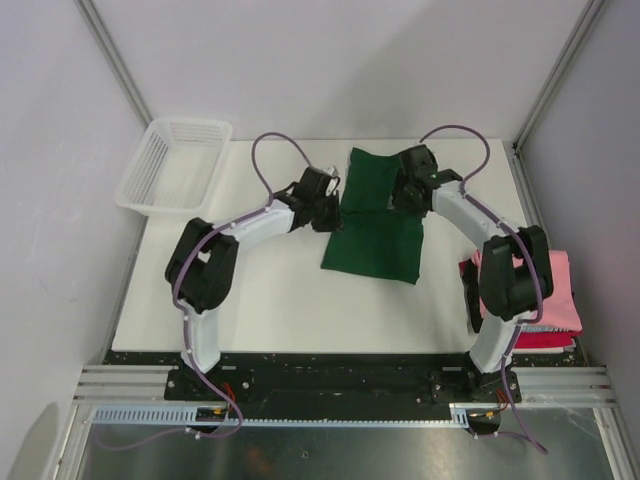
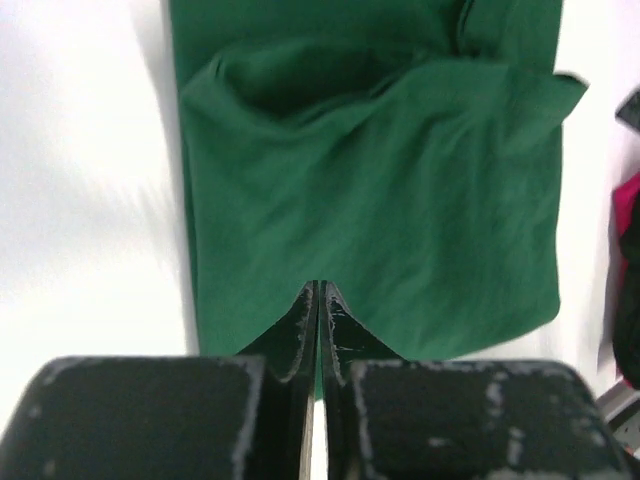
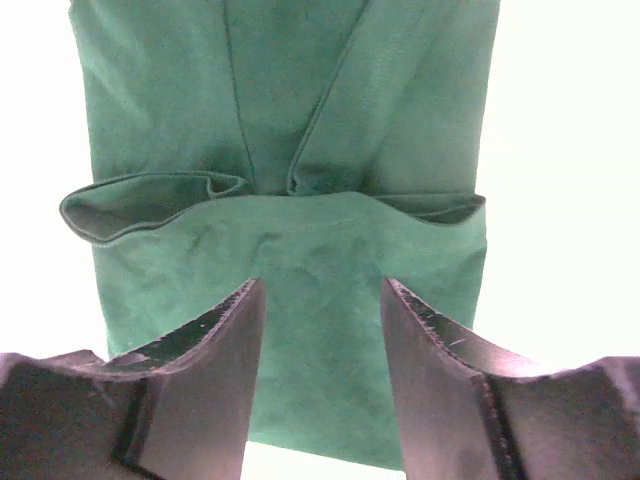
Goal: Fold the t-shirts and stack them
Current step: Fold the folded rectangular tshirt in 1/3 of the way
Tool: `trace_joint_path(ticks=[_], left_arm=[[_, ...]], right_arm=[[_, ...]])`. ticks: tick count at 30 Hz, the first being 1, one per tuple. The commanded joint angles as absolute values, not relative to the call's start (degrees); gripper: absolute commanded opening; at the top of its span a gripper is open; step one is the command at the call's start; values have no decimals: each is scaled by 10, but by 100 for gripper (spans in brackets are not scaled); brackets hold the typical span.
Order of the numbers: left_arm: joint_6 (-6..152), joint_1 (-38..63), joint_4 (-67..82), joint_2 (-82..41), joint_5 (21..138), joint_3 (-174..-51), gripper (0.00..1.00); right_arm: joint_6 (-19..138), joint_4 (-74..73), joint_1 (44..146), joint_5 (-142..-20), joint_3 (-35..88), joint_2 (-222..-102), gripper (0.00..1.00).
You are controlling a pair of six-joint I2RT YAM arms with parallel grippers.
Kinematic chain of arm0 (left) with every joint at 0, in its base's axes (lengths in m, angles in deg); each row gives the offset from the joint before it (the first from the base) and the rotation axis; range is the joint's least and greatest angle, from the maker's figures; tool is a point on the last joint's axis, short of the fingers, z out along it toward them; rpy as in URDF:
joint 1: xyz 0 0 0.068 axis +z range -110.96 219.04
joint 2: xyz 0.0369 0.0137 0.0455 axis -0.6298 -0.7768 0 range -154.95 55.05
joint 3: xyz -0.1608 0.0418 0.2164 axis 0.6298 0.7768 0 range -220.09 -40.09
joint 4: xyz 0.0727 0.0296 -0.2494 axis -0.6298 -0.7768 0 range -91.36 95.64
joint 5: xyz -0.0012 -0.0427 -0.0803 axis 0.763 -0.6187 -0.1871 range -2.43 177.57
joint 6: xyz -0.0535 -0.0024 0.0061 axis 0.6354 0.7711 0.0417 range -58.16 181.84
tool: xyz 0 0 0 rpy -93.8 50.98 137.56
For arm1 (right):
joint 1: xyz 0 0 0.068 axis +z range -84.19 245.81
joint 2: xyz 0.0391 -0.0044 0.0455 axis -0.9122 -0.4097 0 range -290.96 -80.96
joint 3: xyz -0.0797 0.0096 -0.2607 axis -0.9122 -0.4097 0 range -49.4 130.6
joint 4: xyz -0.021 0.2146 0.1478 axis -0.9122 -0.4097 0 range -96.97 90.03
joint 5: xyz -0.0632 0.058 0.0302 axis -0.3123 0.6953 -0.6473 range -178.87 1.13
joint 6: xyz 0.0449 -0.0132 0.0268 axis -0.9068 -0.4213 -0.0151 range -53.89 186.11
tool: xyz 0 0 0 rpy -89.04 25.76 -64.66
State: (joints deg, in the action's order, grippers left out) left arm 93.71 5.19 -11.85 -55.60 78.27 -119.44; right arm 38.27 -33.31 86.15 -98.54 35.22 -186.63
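The dark green t-shirt (image 1: 375, 235) lies partly folded on the white table (image 1: 270, 300), with its near end doubled back only to about the middle. My left gripper (image 1: 328, 212) hovers at the shirt's left edge. In the left wrist view the left gripper (image 2: 320, 286) is shut, tips over the green cloth (image 2: 380, 200), nothing pinched. My right gripper (image 1: 405, 195) is above the shirt's right side. In the right wrist view the right gripper (image 3: 320, 285) stands open over the fold (image 3: 290, 260) with nothing between its fingers. A folded pink t-shirt (image 1: 560, 285) rests on a red one (image 1: 545, 338) at the table's right edge.
A white mesh basket (image 1: 175, 165) stands at the back left corner of the table. The right arm's elbow (image 1: 505, 280) partly covers the pink and red stack. A sliver of the red cloth (image 2: 628, 215) shows at the right edge of the left wrist view.
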Motion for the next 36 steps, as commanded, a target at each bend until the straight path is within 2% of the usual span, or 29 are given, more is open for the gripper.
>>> trace_joint_path(ticks=[1, 5, 17, 30, 36], left_arm=[[920, 54, -106, -615, 776, -1268, 4], [920, 61, -106, -671, 771, -1332, 3], [938, 104, -107, -771, 781, -1460, 4], [931, 110, -107, -809, 767, -1441, 4], [926, 116, -107, -800, 772, -1433, 3]], right_arm=[[374, -331, 846, -993, 327, -1836, 51], [374, -332, 834, -985, 315, -1832, 46], [388, -299, 805, -941, 295, -1871, 46], [371, -248, 753, -905, 296, -1970, 45], [373, -254, 744, -896, 297, -1960, 48]])
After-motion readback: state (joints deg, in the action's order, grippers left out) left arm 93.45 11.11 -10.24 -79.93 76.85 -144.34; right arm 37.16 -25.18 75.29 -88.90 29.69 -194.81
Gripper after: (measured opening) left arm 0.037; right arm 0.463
